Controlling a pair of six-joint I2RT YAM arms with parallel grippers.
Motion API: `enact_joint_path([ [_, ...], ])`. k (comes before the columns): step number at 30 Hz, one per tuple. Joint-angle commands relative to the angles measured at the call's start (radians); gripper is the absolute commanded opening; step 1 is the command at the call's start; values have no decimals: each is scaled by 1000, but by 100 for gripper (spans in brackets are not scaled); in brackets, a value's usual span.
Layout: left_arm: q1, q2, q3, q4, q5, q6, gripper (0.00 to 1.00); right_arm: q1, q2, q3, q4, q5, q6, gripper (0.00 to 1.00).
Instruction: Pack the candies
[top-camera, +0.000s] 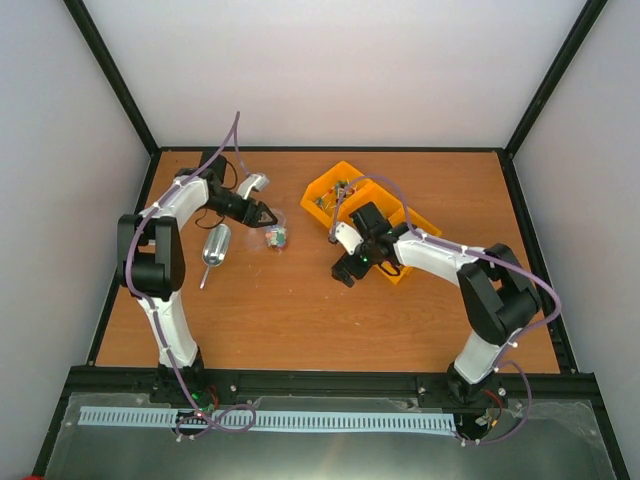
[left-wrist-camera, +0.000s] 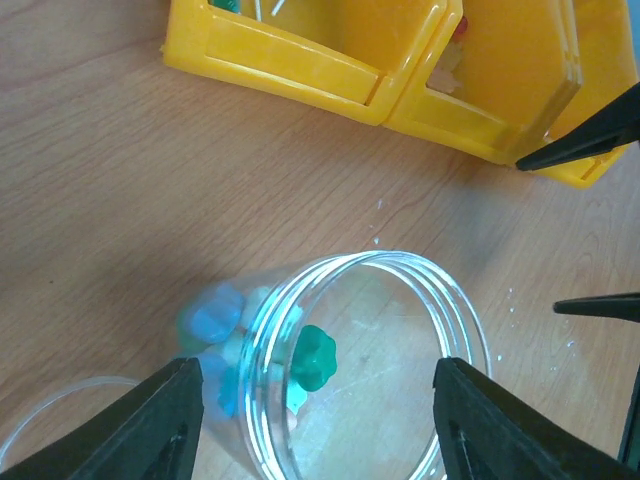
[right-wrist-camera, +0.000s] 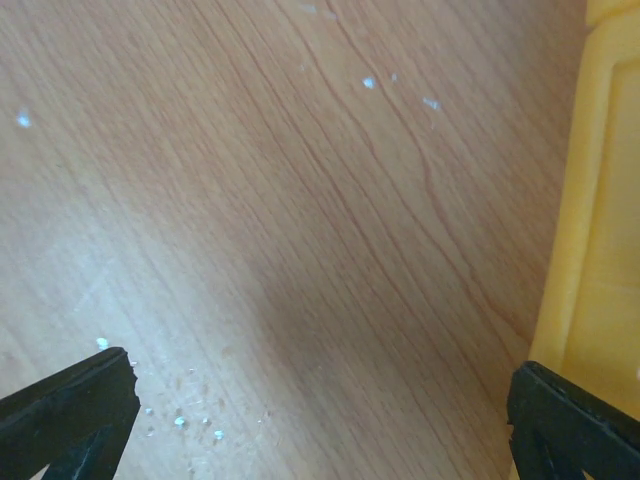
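Observation:
A clear plastic jar (left-wrist-camera: 462, 322) stands upright on the wooden table, mouth toward the left wrist camera. It holds a few candies (left-wrist-camera: 215, 315), blue, green and white, seen from above as a small colourful cluster (top-camera: 276, 237). My left gripper (left-wrist-camera: 318, 365) is open, its black fingers (left-wrist-camera: 150, 425) standing on either side of the jar's mouth. I cannot tell whether they touch the jar. My right gripper (right-wrist-camera: 320, 362) is open over bare table beside the yellow bins (right-wrist-camera: 600, 250), with nothing between its fingers.
Two joined yellow bins (top-camera: 345, 190) holding small items stand at the back centre. A metal scoop (top-camera: 215, 246) lies left of the jar. A clear curved rim (left-wrist-camera: 60, 405) shows beside the jar. White crumbs (right-wrist-camera: 180, 420) dot the wood.

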Motion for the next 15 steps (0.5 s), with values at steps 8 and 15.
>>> enact_joint_path([
  [8,-43,3,30,-55,15,50,54,5,-112,-20,-22,-32,5,100],
  [15,-112,-15,-4,-79,10,70,50,-2,-129,-23,-29,-40,8,100],
])
